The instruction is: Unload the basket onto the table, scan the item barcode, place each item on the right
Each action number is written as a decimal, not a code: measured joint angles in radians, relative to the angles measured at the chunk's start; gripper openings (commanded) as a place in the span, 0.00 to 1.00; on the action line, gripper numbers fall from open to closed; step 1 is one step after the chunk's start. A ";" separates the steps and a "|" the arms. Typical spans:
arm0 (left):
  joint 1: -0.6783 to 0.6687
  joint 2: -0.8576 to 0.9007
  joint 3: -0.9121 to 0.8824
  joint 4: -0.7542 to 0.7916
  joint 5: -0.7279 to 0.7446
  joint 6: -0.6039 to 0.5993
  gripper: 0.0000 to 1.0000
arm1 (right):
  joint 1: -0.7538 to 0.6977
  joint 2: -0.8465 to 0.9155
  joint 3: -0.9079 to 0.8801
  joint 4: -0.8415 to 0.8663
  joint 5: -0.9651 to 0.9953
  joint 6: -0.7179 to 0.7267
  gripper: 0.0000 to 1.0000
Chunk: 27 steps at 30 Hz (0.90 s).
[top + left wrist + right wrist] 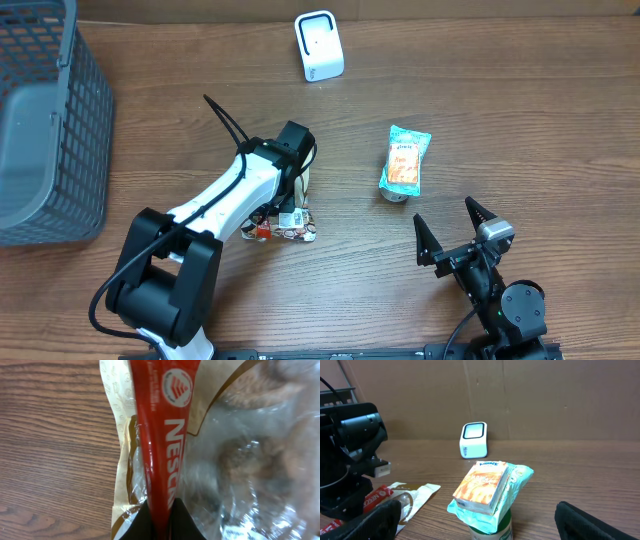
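Left gripper (159,522) clamps the coffee sachet (290,230) on the worktop (520,90); right gripper (444,211) stands wide open, empty. Scanner (319,45) sits well apart: scan judged pending

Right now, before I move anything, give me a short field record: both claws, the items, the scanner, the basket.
left claw: shut on the Nescafe packet, left of centre
right claw: open, empty, near the front edge
Nescafe packet: red stick, held over a clear-windowed bag
snack pack: teal wrapper, resting on a small cup, right of centre, no claw on it
scanner: white, upright at the far edge, apart from both items
basket: grey, far left
barcode: none I can make out in any view
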 measured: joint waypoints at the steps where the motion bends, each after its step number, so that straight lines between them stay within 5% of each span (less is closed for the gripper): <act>1: 0.000 0.003 0.000 0.000 0.000 0.000 0.09 | 0.000 0.000 0.000 0.000 0.000 0.000 1.00; 27: 0.000 0.004 0.085 0.007 0.091 0.000 0.13 | 0.000 0.000 0.000 0.000 0.000 0.000 1.00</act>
